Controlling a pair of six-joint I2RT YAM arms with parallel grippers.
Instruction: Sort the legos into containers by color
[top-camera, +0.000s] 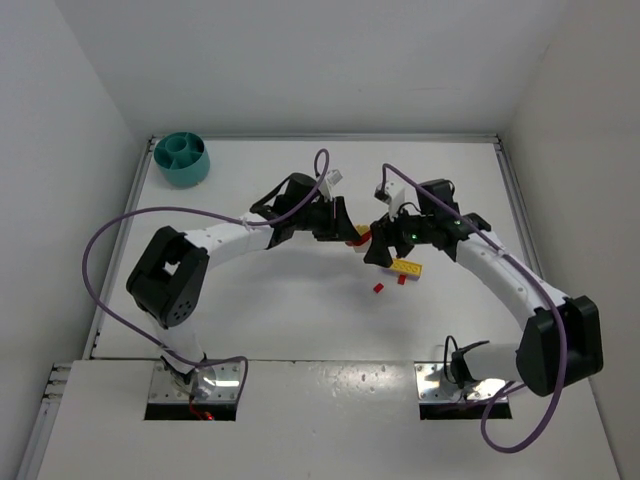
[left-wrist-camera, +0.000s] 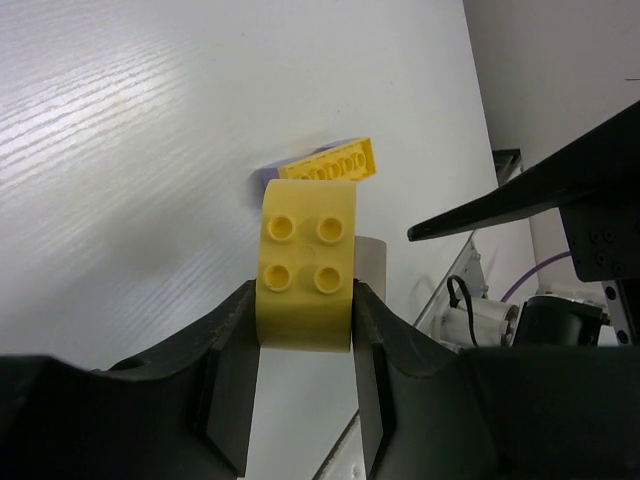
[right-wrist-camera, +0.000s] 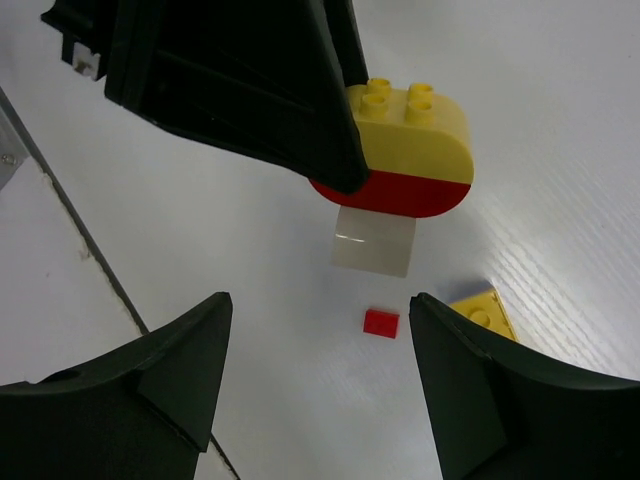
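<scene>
I am clamping the left gripper (left-wrist-camera: 305, 305) on a rounded yellow brick (left-wrist-camera: 305, 262) near the middle of the table (top-camera: 300, 325). The right gripper (right-wrist-camera: 318, 310) is hanging wide open over a tiny red brick (right-wrist-camera: 381, 322). The teal bowl (top-camera: 186, 173) is sitting well apart, in the back-left corner.

Smooth glossy plastic rounded yellow brick (left-wrist-camera: 305, 275), fine-grained matt white table (left-wrist-camera: 120, 150), matt black left tool (left-wrist-camera: 305, 310).

Left arm (top-camera: 230, 236) reaching toward roughly one o'clock from its base, right arm (top-camera: 500, 272) arching toward eleven o'clock, left gripper (top-camera: 347, 228) clamping a yellow brick (left-wrist-camera: 305, 290), right gripper (right-wrist-camera: 318, 310) hovering just beside it, jaws gaping wide.
</scene>
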